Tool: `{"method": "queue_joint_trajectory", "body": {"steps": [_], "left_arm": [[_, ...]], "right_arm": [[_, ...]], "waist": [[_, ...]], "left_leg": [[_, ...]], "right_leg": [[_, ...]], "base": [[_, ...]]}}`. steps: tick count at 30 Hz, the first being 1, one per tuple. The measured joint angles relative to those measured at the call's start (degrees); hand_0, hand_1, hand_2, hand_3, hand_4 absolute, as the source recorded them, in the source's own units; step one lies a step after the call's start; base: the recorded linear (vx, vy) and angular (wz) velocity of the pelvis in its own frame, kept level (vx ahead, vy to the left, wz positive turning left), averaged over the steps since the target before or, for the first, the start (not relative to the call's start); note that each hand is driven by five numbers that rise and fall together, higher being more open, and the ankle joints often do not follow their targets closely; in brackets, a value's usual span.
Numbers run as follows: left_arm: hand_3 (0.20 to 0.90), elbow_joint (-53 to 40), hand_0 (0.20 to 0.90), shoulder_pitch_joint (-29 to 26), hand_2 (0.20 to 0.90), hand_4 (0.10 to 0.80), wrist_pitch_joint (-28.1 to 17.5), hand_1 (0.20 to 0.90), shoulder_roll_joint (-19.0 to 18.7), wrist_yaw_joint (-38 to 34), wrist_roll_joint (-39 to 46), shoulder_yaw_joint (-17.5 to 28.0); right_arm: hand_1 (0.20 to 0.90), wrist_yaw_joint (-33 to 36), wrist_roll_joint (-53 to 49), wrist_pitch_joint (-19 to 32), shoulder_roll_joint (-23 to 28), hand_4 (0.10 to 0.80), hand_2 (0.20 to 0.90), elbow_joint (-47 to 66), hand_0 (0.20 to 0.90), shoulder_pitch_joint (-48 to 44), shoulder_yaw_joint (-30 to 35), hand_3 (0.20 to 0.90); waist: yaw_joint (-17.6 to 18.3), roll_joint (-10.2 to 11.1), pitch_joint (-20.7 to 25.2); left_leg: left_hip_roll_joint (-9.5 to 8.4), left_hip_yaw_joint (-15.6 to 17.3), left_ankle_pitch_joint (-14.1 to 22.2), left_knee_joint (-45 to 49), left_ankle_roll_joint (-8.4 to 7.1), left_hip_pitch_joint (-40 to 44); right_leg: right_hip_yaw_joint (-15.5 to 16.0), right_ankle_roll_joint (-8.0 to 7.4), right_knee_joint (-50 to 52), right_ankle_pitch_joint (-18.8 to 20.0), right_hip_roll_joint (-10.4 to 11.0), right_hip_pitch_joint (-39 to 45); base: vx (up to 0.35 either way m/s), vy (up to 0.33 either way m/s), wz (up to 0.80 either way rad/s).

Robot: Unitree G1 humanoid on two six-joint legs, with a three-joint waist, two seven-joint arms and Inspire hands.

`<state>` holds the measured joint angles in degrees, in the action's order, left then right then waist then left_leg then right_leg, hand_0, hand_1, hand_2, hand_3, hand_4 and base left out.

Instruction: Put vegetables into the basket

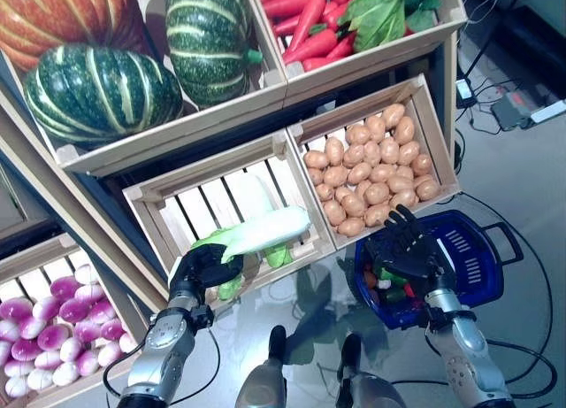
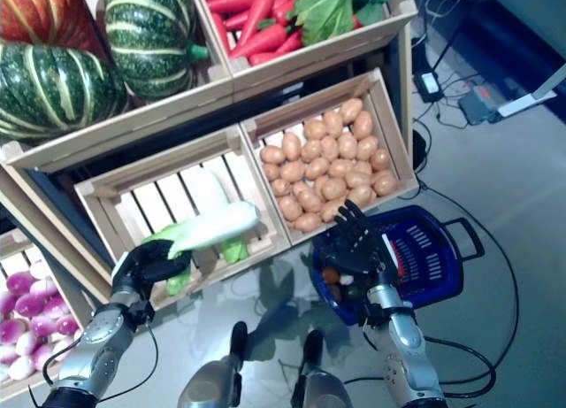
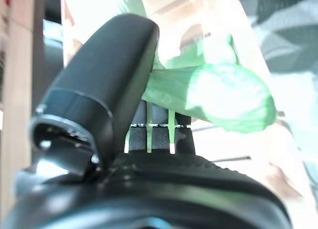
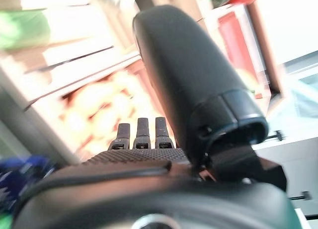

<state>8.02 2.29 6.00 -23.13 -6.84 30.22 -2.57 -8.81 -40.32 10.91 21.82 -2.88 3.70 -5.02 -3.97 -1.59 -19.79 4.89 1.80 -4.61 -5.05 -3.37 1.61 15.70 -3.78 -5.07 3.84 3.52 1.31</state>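
— Left hand [image 1: 205, 268]?
— Wrapped round a cabbage [image 1: 265, 232], lower left, over the slatted crate [image 1: 150, 200].
— Right hand [image 1: 400, 249]?
— Fingers straight, holding nothing, above the blue basket [image 1: 478, 266], lower right.

No text or labels can be read anywhere.

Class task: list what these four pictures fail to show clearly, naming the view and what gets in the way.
- Basket contents: in the eye views the right hand covers most of them.
- Potatoes: blurred in the right wrist view.
- Orange pumpkin: cut off by the left eye view's top edge.
- Cabbage: in the left wrist view the left hand hides its near end.
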Motion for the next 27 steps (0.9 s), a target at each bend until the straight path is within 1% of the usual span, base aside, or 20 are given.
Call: {"method": "queue_joint_trajectory", "body": {"steps": [4, 6, 10, 16, 19, 20, 23, 27], "left_arm": [[0.3, -0.1, 0.3, 0.2, 0.3, 0.4, 2.7, 0.3, 0.0, 0.7, 0.2, -2.0], [0.3, -0.1, 0.3, 0.2, 0.3, 0.4, 3.9, 0.3, 0.0, 1.1, 1.8, -3.2], [0.3, -0.1, 0.3, 0.2, 0.3, 0.4, 5.6, 0.3, 0.0, 2.0, 2.2, -5.5], [0.3, -0.3, 0.3, 0.1, 0.3, 0.4, 6.1, 0.3, 0.0, 2.9, 2.4, -7.1], [0.3, -0.3, 0.3, 0.0, 0.3, 0.4, 6.4, 0.3, 0.0, 3.3, 3.9, -8.1], [0.3, -0.3, 0.3, -0.1, 0.3, 0.4, 6.6, 0.3, 0.0, 3.4, 4.5, -8.4], [0.3, -0.3, 0.3, -0.4, 0.3, 0.4, 7.3, 0.3, 0.1, 3.6, 4.6, -9.3], [0.3, -0.4, 0.3, -0.5, 0.3, 0.4, 7.6, 0.3, 0.3, 3.9, 6.7, -10.8]], "right_arm": [[0.9, -1.8, -3.6, -2.8, 0.3, 0.8, 0.9, 1.2, 0.9, 0.3, -0.2, 0.9], [0.9, -2.1, -5.3, -3.5, 0.3, 0.8, 0.9, 1.5, 0.9, 0.2, -0.7, 0.9], [0.9, -3.3, -9.9, -4.1, 0.3, 0.8, 0.9, 4.0, 0.9, 0.0, -3.1, 0.9], [0.9, -4.1, -12.4, -4.2, -0.2, 0.8, 0.9, 5.8, 0.9, -3.3, -6.9, 0.9], [0.9, -4.1, -12.6, -4.2, -0.6, 0.8, 0.9, 5.9, 0.9, -4.8, -7.3, 0.9], [0.9, -4.0, -14.2, -4.2, -0.6, 0.8, 0.9, 5.9, 0.9, -5.5, -7.9, 0.9], [0.9, -4.0, -14.7, -4.1, -1.5, 0.8, 0.9, 5.9, 0.9, -7.2, -9.3, 0.9], [0.9, -4.0, -17.2, -4.1, -2.6, 0.8, 0.9, 5.9, 0.9, -7.8, -11.7, 0.9]], "waist": [[0.0, 0.7, 2.7], [0.0, 1.2, 3.9], [-0.1, 1.4, 5.5], [-0.1, 1.3, 6.0], [-0.3, 1.3, 6.1], [-0.3, 1.3, 6.1], [-0.3, 1.2, 6.2], [-0.3, 0.8, 7.9]], "left_leg": [[0.01, 0.1, 0.1, 0.0, 0.11, 0.2], [-0.02, 0.1, 0.2, 0.0, 0.12, 0.2], [-0.13, 0.0, 0.1, 0.0, 0.38, 0.2], [-0.23, 0.0, 0.0, 0.0, 0.56, 0.5], [-0.25, 0.0, 0.0, 0.0, 0.57, 0.7], [-0.27, 0.0, 0.0, 0.0, 0.57, 0.8], [-0.26, 0.0, 0.0, 0.0, 0.57, 1.2], [-0.3, 0.0, 0.1, 0.0, 0.6, 1.2]], "right_leg": [[0.1, 0.0, 0.0, 0.0, 0.0, 0.3], [0.0, -0.13, 0.0, -0.1, 0.1, 0.3], [0.0, -0.17, 0.0, 0.0, 0.3, 0.3], [0.0, -0.2, 0.0, 0.1, 0.5, 0.5], [0.1, -0.21, 0.0, 0.1, 0.5, 0.8], [0.1, -0.22, 0.0, 0.1, 0.5, 0.9], [0.1, -0.22, 0.0, 0.1, 0.5, 1.3], [0.1, -0.28, 0.0, 0.1, 0.6, 1.3]], "base": [[0.027, 0.001, 0.0], [0.0, 0.0, 0.0], [0.0, 0.0, 0.0], [0.0, 0.0, 0.0], [0.0, 0.0, 0.0], [0.0, 0.0, 0.0], [0.0, 0.0, 0.0], [0.0, 0.0, 0.0]]}}
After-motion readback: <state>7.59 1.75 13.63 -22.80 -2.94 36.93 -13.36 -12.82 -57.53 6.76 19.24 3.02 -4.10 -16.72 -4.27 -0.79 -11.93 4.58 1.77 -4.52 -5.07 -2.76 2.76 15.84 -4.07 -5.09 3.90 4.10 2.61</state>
